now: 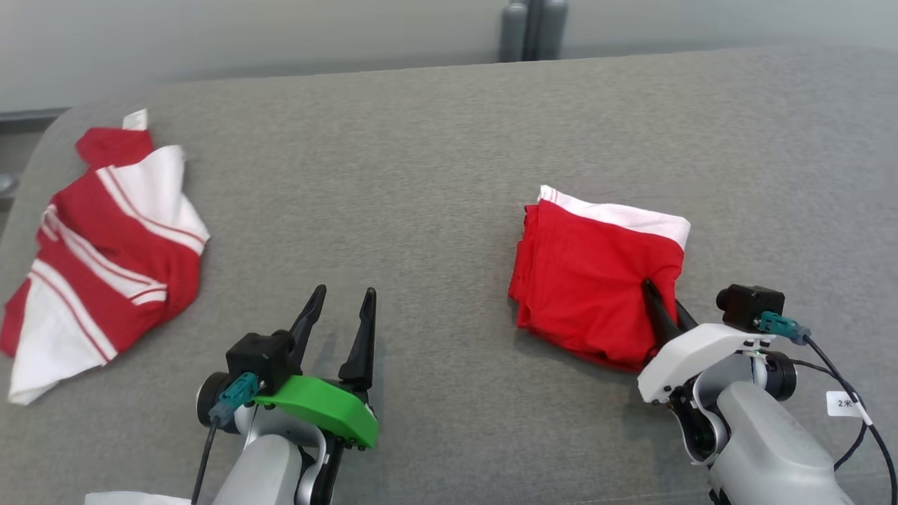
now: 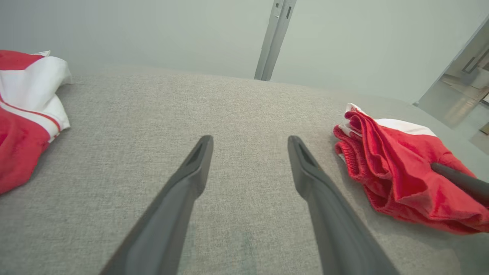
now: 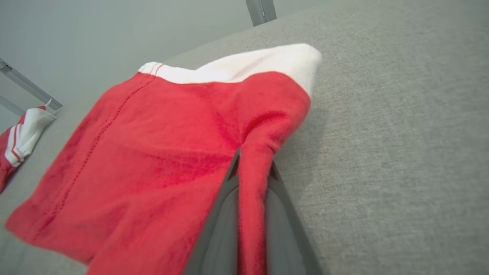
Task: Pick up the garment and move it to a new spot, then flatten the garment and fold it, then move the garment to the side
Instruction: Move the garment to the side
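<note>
A folded red garment [image 1: 589, 273] with a white band along its far edge lies on the grey cushion, right of centre. My right gripper [image 1: 656, 291] is shut on a pinched ridge of the garment's near right corner; in the right wrist view the red garment [image 3: 160, 160] bunches between the two dark fingers [image 3: 221, 214]. My left gripper [image 1: 344, 301] stands open over bare cushion, left of the garment, with nothing between its fingers [image 2: 191, 172]. The left wrist view shows the garment [image 2: 401, 172] at the right with a dark finger of the right gripper on it.
A second red and white striped garment [image 1: 105, 245] lies crumpled at the cushion's left edge, seen also as cloth [image 2: 26, 110] in the left wrist view. The grey cushion [image 1: 421, 175] stretches bare between the two. A grey post [image 1: 533, 28] stands behind the far edge.
</note>
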`<state>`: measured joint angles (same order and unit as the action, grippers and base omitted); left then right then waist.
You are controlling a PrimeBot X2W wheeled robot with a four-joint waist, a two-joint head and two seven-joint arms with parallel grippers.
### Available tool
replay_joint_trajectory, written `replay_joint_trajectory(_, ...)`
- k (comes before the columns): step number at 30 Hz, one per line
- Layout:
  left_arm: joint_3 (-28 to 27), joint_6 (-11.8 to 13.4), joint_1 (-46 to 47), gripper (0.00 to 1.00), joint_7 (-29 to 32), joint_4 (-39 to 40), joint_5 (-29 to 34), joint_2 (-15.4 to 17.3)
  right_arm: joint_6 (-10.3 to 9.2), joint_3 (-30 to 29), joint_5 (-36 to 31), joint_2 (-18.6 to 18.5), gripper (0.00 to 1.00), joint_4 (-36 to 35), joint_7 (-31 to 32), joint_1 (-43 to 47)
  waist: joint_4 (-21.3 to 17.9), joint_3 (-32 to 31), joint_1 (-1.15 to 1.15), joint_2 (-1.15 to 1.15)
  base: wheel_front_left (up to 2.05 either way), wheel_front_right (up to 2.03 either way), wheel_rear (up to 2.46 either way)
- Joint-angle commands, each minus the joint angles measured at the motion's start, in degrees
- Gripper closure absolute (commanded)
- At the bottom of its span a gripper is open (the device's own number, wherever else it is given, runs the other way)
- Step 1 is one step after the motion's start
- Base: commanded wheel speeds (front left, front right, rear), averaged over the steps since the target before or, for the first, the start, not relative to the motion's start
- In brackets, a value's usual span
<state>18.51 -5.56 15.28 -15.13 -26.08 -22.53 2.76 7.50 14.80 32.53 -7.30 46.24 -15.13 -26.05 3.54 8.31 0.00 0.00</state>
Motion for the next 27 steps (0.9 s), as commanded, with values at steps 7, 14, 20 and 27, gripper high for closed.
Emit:
replay_joint_trajectory(7,1.8,-0.7,1.6,0.0,0.0,0.6,1.1,0.3,-0.02,1.9,0.8,0.7,1.0,-0.1,0.0,0.8,-19.6,-1.0,0.0,0.0,0.0,0.0,0.0)
replay_joint_trajectory(14,3.7,-1.2,3.1,0.0,0.0,1.6,3.2,0.3,-0.03,4.0,1.6,1.7,1.0,0.2,0.0,0.5,-26.1,0.2,0.0,0.0,0.0,0.0,0.0)
replay_joint_trajectory(20,4.8,-1.4,4.1,0.0,0.0,2.3,4.1,0.3,-0.02,6.2,0.9,2.0,1.0,-0.1,0.0,-0.7,-27.4,2.1,0.0,0.0,0.0,0.0,0.0)
replay_joint_trajectory(27,6.9,-1.6,6.8,0.0,0.0,3.3,6.0,0.3,-0.03,8.5,-0.8,-0.3,1.0,-0.5,0.0,-9.1,-23.6,8.0,0.0,0.0,0.0,0.0,0.0)
